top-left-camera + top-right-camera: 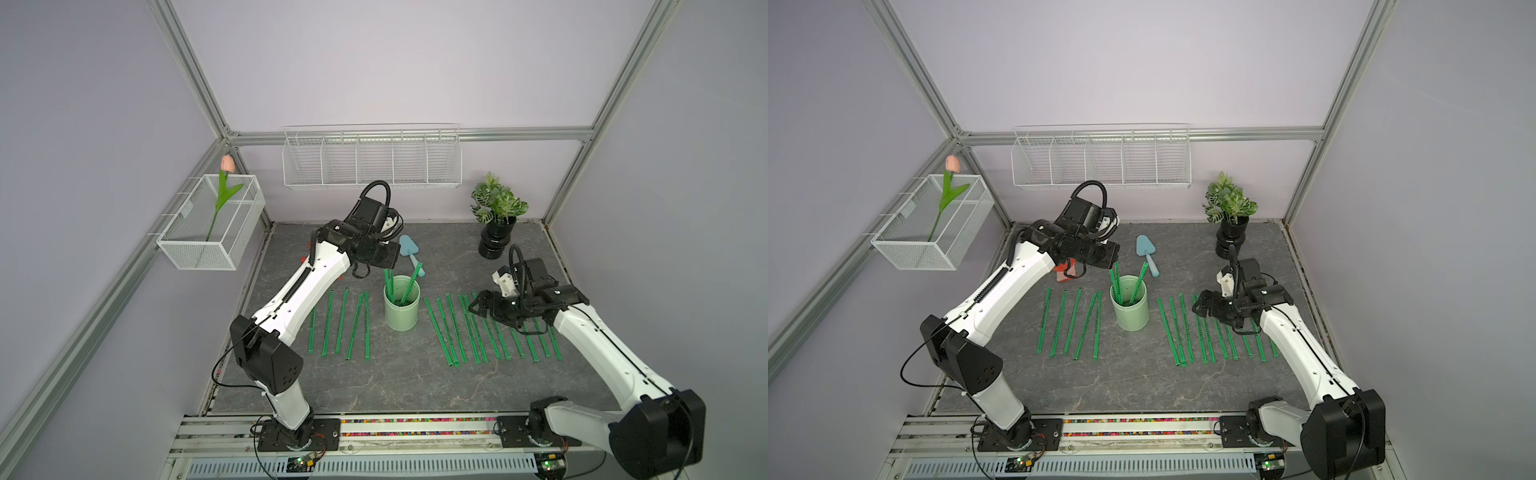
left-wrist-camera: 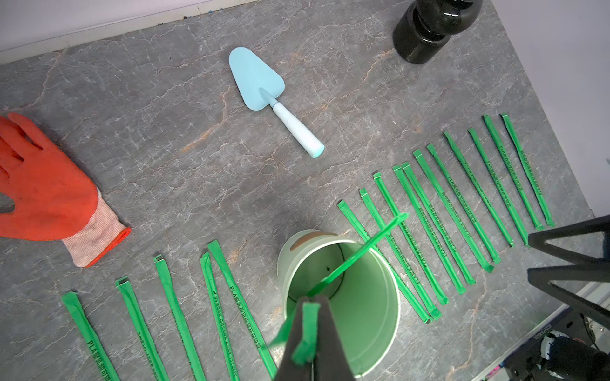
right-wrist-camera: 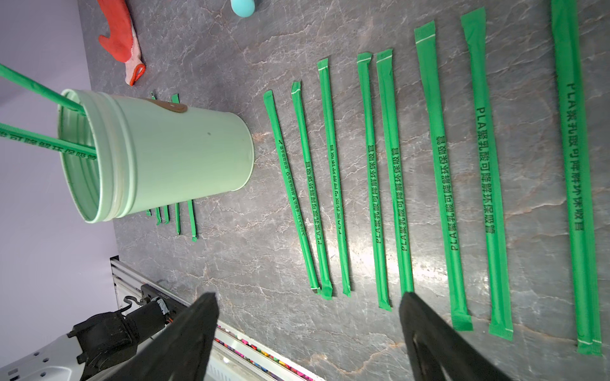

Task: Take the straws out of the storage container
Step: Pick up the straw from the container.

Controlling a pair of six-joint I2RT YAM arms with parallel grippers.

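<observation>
Straws, long thin bright green paper-wrapped sticks (image 3: 440, 165), lie in rows on grey stone-look tabletop (image 1: 395, 382) either side of pale mint-green cylindrical cup (image 1: 402, 320); three stand inside it. Left gripper (image 2: 308, 316) pinches one of those three. Right gripper (image 3: 308, 297) spread wide over right row, holding nothing.

Matt paper-wrapped straws (image 3: 373, 181), smooth storage container (image 3: 185, 155), glossy black pot (image 2: 429, 29)
</observation>
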